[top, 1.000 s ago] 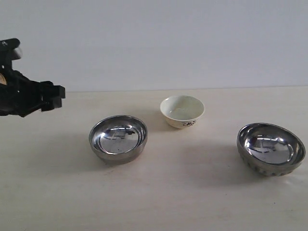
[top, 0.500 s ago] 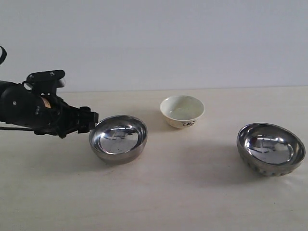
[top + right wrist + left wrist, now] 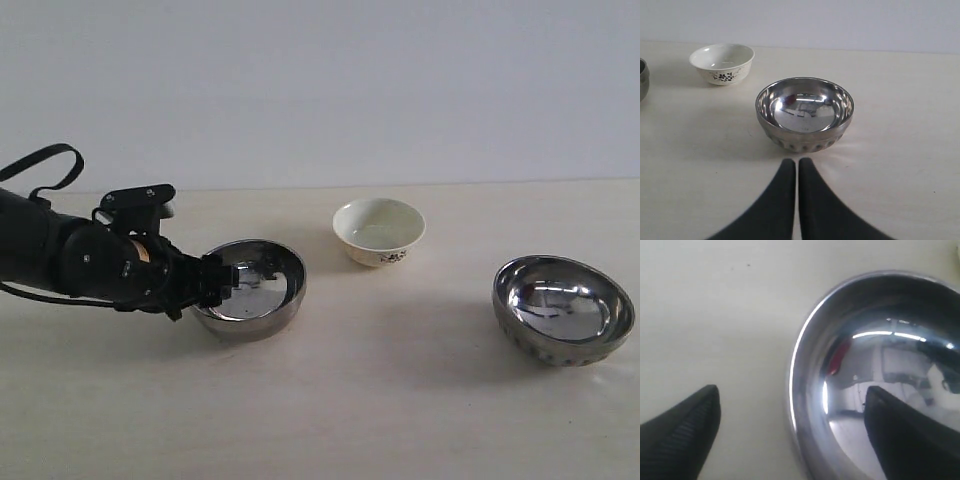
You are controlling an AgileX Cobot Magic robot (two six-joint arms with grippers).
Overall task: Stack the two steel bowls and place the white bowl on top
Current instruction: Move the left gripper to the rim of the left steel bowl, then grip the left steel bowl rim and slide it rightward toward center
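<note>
Nearest of all, the right claw (image 3: pixel 793 161) is held over the bench (image 3: pixel 400 410) with its two fingers pressed together and nothing between them. It sits on the side of the ribbed steel bowl (image 3: pixel 563 310) that faces away from the white bowl (image 3: pixel 379 230), clear of the metal, which reads as waiting while the other arm acts. The ribbed steel bowl stands upright and empty, well apart from the white bowl, forward of it and off to its right in the exterior view. A little farther back, forward and to the left of the white bowl, stands the smooth steel bowl (image 3: pixel 262 285), also upright and empty. Here the left claw (image 3: pixel 226 280) is spread wide and straddles the rim on the side farthest from the white bowl, with one finger over bare bench outside the wall and the other over the mirrored hollow inside. That pose suits a pinch on the thin wall, probably the only way to lift a bowl too wide to span whole. The fingers are not closed on it, and whether either touches the metal I cannot tell. Farthest back, the white bowl rests upright with its dark flower pattern facing forward, touching neither steel bowl. It is sensibly left for last, since it tops a stack not yet begun.
</note>
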